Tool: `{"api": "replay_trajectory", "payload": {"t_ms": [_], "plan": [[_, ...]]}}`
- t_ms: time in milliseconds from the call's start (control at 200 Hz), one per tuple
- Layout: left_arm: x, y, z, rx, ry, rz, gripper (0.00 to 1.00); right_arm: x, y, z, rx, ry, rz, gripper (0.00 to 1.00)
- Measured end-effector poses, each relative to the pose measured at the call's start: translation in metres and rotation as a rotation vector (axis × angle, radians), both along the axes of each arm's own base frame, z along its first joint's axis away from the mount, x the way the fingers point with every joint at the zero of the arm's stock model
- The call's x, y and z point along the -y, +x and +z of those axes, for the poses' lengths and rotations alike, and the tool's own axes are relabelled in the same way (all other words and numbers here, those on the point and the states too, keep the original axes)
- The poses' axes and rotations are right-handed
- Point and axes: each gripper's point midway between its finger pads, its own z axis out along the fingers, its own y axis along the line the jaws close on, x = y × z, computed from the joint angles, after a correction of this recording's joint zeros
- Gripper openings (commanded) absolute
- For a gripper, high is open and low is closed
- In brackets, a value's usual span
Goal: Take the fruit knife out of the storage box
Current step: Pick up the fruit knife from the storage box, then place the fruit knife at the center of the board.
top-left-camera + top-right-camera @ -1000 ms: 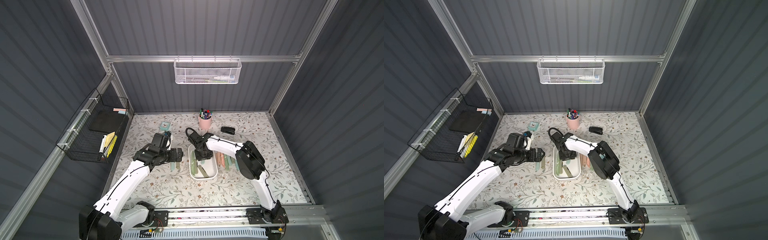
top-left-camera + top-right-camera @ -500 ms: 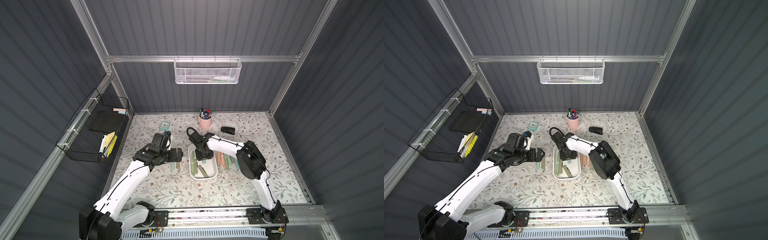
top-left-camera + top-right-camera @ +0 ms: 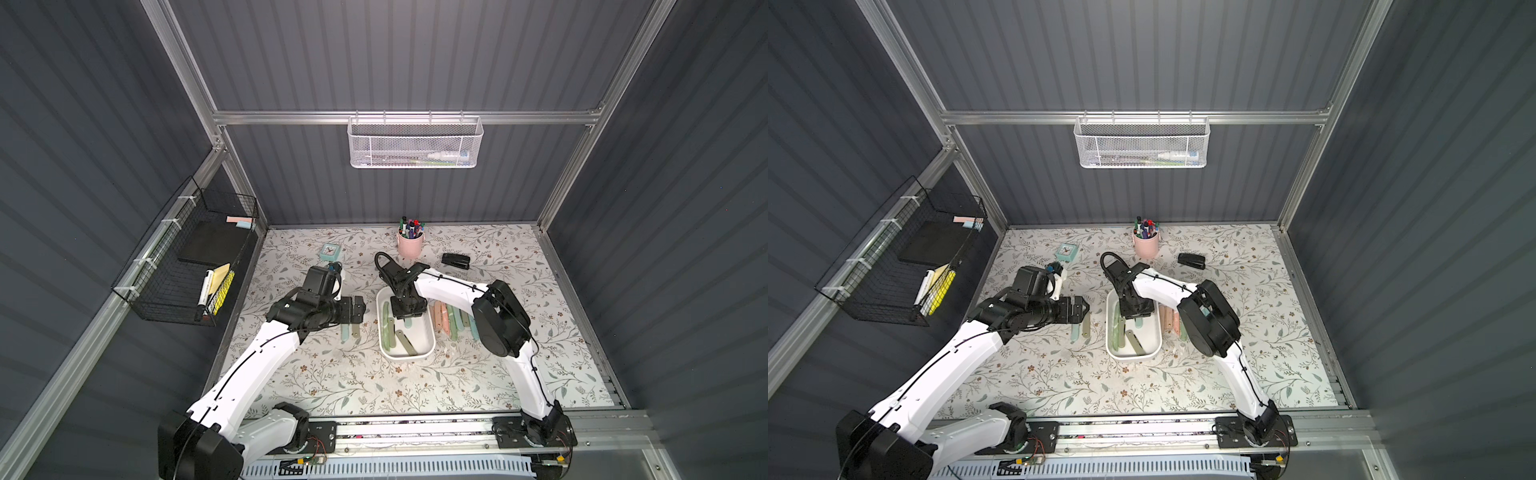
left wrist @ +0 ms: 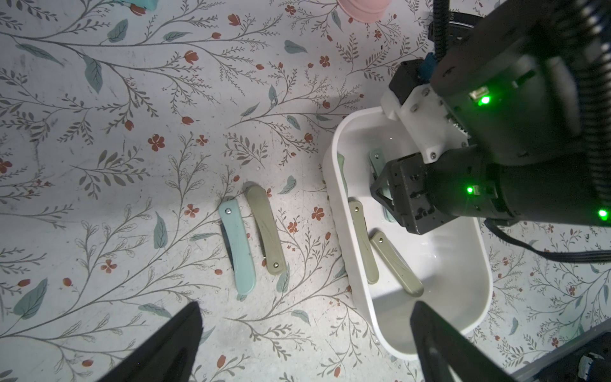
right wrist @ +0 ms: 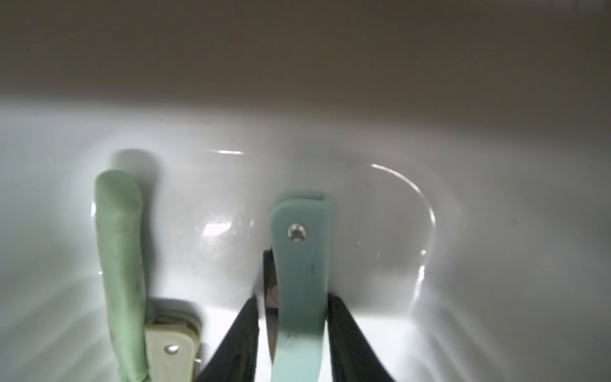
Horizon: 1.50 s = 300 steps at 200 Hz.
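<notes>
the right end effector (image 5: 292, 304) sat narrow inside the storage box (image 4: 446, 264), apparently pinching the teal fruit knife (image 5: 299, 264) across its width. one pad (image 5: 246, 330) seemed to bear on the folded blade's edge, so the knife could twist or slip when lifted. it lay flat, long axis along the box, rivet end toward the curved end wall. the left end effector (image 3: 360, 309) hung wide, empty.

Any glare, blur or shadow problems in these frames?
Right wrist view: the storage box wall is dim and soft, glare arcs streak its floor, yet the teal fruit knife in the right gripper is sharp. Left wrist view: green lights flare on the right arm. Both top views: evenly lit.
</notes>
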Motion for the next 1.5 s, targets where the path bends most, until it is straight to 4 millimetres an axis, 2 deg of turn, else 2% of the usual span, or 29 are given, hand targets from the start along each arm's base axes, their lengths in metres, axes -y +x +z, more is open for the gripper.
{"api": "replay_trajectory", "payload": {"t_ms": [250, 575, 675, 836, 971, 1071, 1191, 1391, 1501], "plan": [[0.0, 0.0, 0.0, 0.0, 0.0, 0.0, 0.99, 0.001, 0.003, 0.001, 0.003, -0.018, 0.0, 0.26], [0.0, 0.0, 0.0, 0.0, 0.0, 0.0, 0.99, 0.007, 0.002, 0.01, 0.028, -0.033, 0.013, 0.27], [0.0, 0.0, 0.0, 0.0, 0.0, 0.0, 0.99, 0.009, 0.003, 0.029, 0.058, -0.016, 0.018, 0.27], [0.0, 0.0, 0.0, 0.0, 0.0, 0.0, 0.99, 0.011, 0.004, 0.079, 0.147, 0.047, 0.027, 0.27], [0.001, 0.0, -0.001, -0.003, -0.002, -0.002, 1.0, 0.024, 0.0, 0.114, 0.209, 0.085, 0.027, 0.27], [0.003, -0.001, 0.0, -0.006, -0.015, -0.013, 0.99, 0.05, -0.004, 0.125, 0.224, 0.088, 0.002, 0.28], [0.012, -0.002, 0.002, -0.006, -0.053, -0.049, 0.99, 0.102, -0.003, 0.122, 0.216, 0.059, -0.072, 0.28], [0.039, -0.01, 0.01, -0.003, -0.171, -0.182, 0.99, 0.205, -0.01, 0.092, 0.147, -0.02, -0.247, 0.28], [0.056, -0.015, 0.019, 0.002, -0.255, -0.258, 0.99, 0.243, -0.017, 0.074, 0.102, -0.057, -0.31, 0.28]]}}
